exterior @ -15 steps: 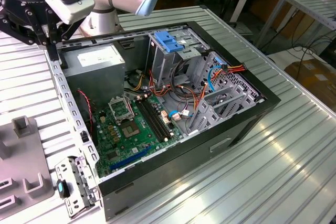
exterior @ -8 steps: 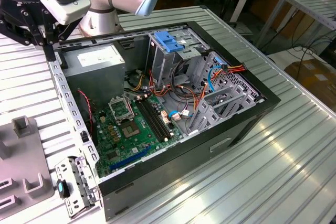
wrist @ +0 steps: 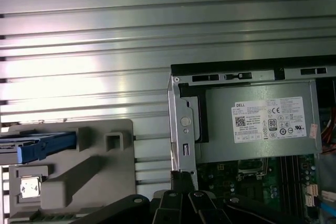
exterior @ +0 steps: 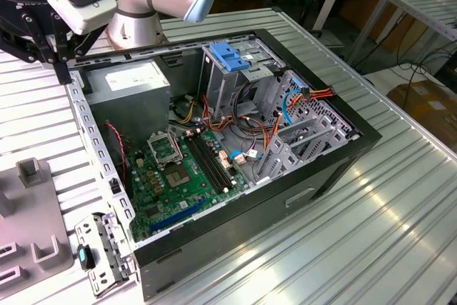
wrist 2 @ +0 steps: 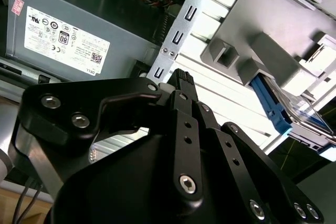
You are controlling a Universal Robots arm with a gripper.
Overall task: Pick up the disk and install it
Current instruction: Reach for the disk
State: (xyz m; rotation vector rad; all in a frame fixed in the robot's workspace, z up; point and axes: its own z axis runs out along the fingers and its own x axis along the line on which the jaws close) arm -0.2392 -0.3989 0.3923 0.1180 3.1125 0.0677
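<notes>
The tool (wrist 2: 181,80) hangs over the far corner of the open computer case (exterior: 335,169) on the exterior view's left, just above the case's perforated metal rim. Its black linkages show in both wrist views, and it is fully shut. No part of it touches the disk.

The disk (wrist: 47,148) sits in a grey plastic fixture (wrist: 105,171), set between the fixture's raised blocks, with one blue carrier rail facing out. In the second wrist view the same disk (wrist 2: 273,106) shows its blue rail and part of a pale flat face behind it. It is not installed. The fixture (exterior: 36,212) lies on the ribbed metal tabletop (exterior: 357,233), beside the case on the exterior view's left.

Inside the case, a large grey power supply box (exterior: 136,83) with a white sticker fills the far corner nearest the tool. The green motherboard (exterior: 178,176) lies flat on the case floor, nearer the camera. On the exterior view's right of the box stands a tall metal cage topped by a light-blue flap (exterior: 230,55), with orange and red cables (exterior: 314,94) running beside it. A small metal bracket (exterior: 103,248) rests on the tabletop at the case's near corner.
</notes>
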